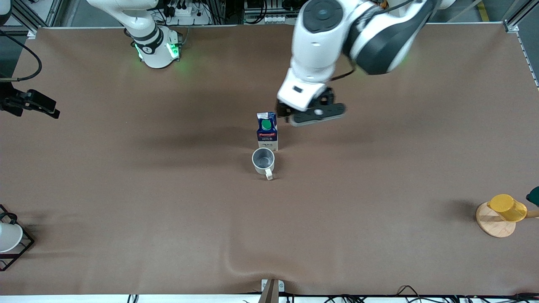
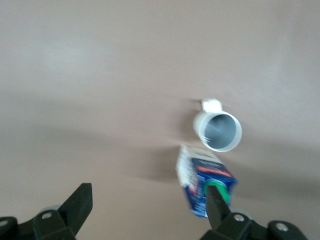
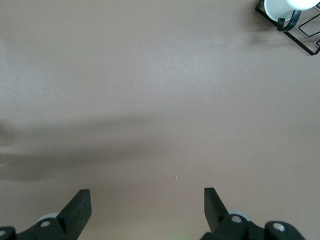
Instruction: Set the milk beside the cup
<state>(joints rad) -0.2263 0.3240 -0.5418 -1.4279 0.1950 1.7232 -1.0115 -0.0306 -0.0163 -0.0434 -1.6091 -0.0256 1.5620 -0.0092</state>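
So the milk [image 1: 267, 131] stood upright on the tabletop [image 1: 126, 189], right beside the cup [image 1: 263, 161] and a bit farther from the front camera than it. My left gripper [image 1: 309, 112] hung above the tabletop just beside the carton, fingers [image 2: 80, 202] spread and holding nothing. The right gripper [image 3: 145, 210] waited over bare tabletop near the black wire rack [image 3: 300, 25], fingers spread too.
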